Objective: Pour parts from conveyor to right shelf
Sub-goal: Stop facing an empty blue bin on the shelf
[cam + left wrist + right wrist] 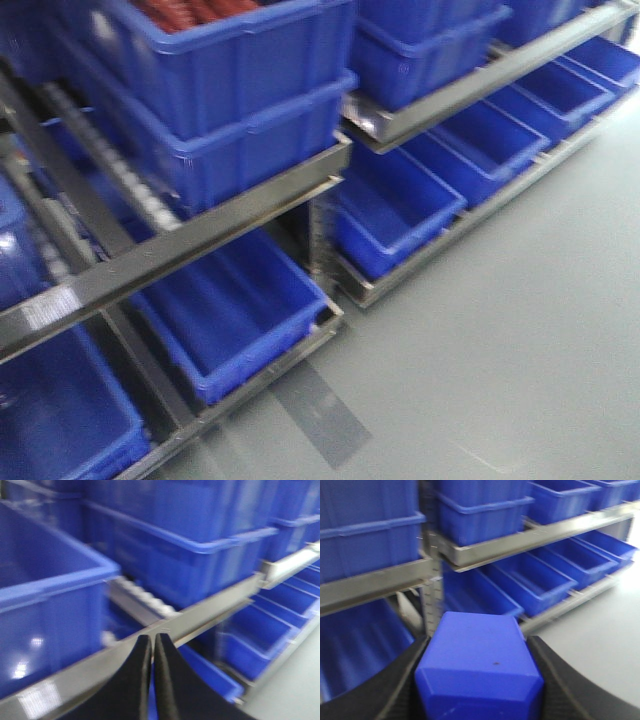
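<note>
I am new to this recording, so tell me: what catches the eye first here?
Deep blue tubs on the steel shelf fill every view. In the right wrist view, the right gripper is shut on a blue block, facing that shelf. In the front view, the top left tub holds something red.
</note>
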`<state>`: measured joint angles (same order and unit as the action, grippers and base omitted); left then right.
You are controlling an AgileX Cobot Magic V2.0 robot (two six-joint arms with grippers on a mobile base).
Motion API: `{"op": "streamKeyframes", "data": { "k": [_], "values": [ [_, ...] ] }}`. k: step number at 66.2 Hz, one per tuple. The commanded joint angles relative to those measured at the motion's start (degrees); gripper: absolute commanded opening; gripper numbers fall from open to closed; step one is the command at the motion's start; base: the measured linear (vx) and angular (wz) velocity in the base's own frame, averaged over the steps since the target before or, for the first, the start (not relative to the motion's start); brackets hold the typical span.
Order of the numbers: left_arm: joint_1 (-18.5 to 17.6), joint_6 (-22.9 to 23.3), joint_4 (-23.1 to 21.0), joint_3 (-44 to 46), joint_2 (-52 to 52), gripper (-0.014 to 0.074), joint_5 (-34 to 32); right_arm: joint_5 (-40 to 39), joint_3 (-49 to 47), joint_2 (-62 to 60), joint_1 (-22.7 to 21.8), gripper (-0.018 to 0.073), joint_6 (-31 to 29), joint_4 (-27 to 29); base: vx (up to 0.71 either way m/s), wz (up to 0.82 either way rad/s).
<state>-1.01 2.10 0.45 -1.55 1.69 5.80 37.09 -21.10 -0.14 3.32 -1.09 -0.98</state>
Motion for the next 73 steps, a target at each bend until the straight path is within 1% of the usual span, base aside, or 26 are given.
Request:
{"op": "streamKeyframes", "data": {
  "k": [1, 44, 56, 73],
  "values": [
    [-0.42, 0.49, -0.45, 1.12, 1.02, -0.0006, -4.54, -4.76, -1.58, 1.19, -0.03, -0.0004, -0.02, -0.45, 0.35, 0.73],
    [-0.42, 0.49, -0.45, 1.12, 1.02, -0.0006, -4.54, -4.76, -1.58, 1.19, -0.03, -0.0004, -0.02, -0.45, 0.26, 0.86],
    [-0.42, 0.49, -0.45, 1.12, 1.02, -0.0006, -4.54, -4.76, -1.58, 1.19, -0.03, -0.0004, -0.02, -0.51, 0.23, 0.44],
    [-0.42, 0.49, -0.45, 1.12, 1.02, -0.0006, -4.54, -4.76, -1.58, 1.19, -0.03, -0.0004, -0.02, -0.51, 0.24, 0.14]
  ]
}}
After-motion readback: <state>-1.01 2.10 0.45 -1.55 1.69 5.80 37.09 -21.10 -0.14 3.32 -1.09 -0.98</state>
